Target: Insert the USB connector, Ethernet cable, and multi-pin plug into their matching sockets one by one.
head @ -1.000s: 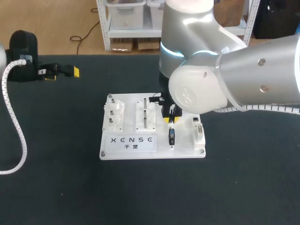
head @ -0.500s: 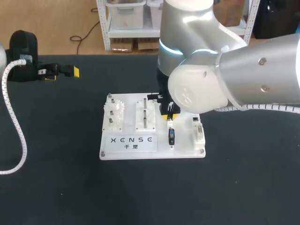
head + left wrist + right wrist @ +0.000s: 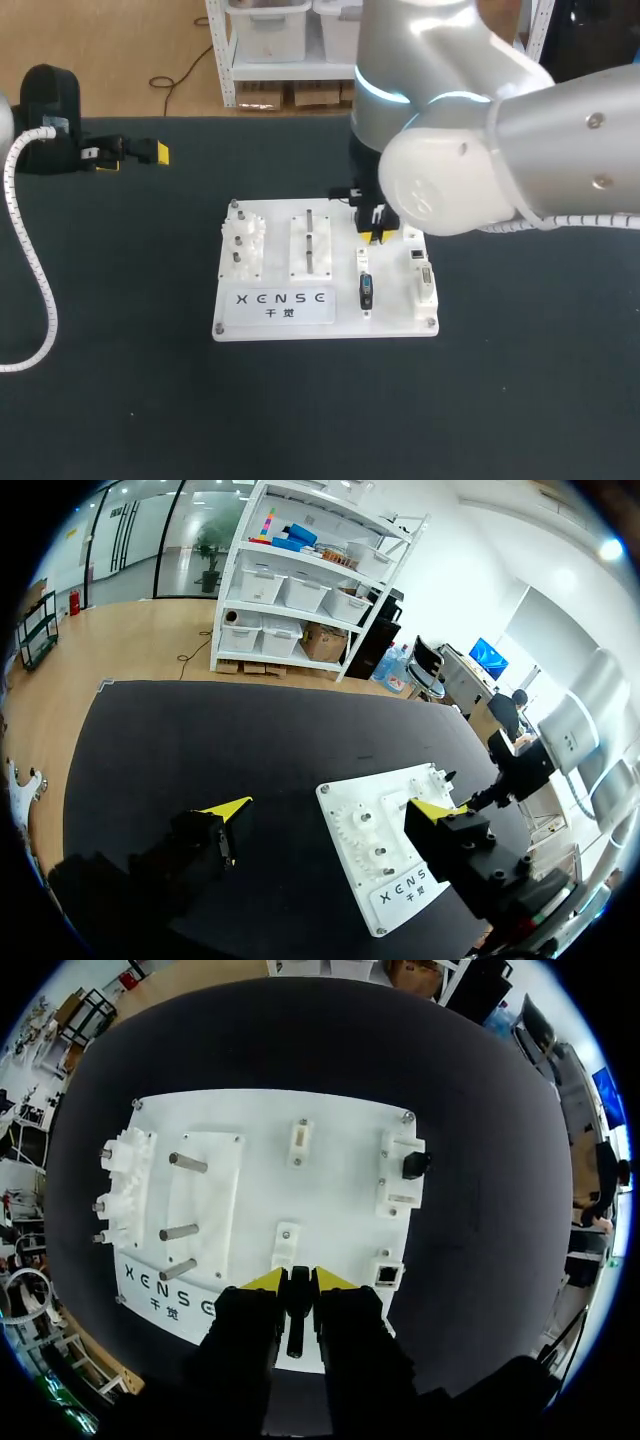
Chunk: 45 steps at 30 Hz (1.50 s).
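USB connector (image 3: 366, 290): at the white board (image 3: 325, 325), frame centre; whether it is seated cannot be told. Right gripper (image 3: 376, 236): above the board; whether it grips the connector cannot be told. Left gripper (image 3: 133, 158): upper left, clear of the work, agape and empty.

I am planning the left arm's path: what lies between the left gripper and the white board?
Only bare black table lies between the left gripper and the white board; the head view shows this.

Dark lettering (image 3: 279, 300) (two lines) on white board (image 3: 395, 322)
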Each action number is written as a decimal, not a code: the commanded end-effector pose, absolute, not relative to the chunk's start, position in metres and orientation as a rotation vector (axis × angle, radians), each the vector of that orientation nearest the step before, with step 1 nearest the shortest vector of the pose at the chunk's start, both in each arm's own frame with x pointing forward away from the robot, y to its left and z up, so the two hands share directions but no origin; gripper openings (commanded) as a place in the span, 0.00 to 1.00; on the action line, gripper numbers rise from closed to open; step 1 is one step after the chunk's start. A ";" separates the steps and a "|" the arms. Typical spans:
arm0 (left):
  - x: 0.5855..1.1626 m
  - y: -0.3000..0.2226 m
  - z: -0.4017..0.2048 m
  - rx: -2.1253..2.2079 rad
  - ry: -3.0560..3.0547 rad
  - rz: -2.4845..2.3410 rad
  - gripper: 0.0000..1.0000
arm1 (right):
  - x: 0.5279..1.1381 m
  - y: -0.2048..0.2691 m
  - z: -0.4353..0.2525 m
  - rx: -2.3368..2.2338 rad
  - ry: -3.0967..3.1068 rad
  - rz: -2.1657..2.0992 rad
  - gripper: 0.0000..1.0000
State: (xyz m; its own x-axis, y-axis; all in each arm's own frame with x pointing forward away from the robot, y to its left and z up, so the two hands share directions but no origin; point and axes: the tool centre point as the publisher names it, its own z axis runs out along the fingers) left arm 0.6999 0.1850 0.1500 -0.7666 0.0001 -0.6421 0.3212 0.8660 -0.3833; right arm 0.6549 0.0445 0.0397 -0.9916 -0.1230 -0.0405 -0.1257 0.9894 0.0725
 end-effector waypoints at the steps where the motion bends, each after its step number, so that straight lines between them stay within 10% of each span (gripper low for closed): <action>1: 0.700 0.185 0.150 0.231 2.374 -0.636 1.00 | 0.649 0.030 0.040 -0.165 3.075 0.121 0.00; 45: 0.700 0.185 0.150 0.231 2.374 -0.636 1.00 | 0.653 -0.013 0.016 0.013 3.123 -0.005 0.00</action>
State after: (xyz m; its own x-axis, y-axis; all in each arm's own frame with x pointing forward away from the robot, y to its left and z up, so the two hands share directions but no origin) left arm 0.6999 0.1849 0.1500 -0.7666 0.0001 -0.6421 0.3212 0.8659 -0.3833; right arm 0.6528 -0.0129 0.0189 -0.9998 0.0066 -0.0186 0.0066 1.0000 -0.0021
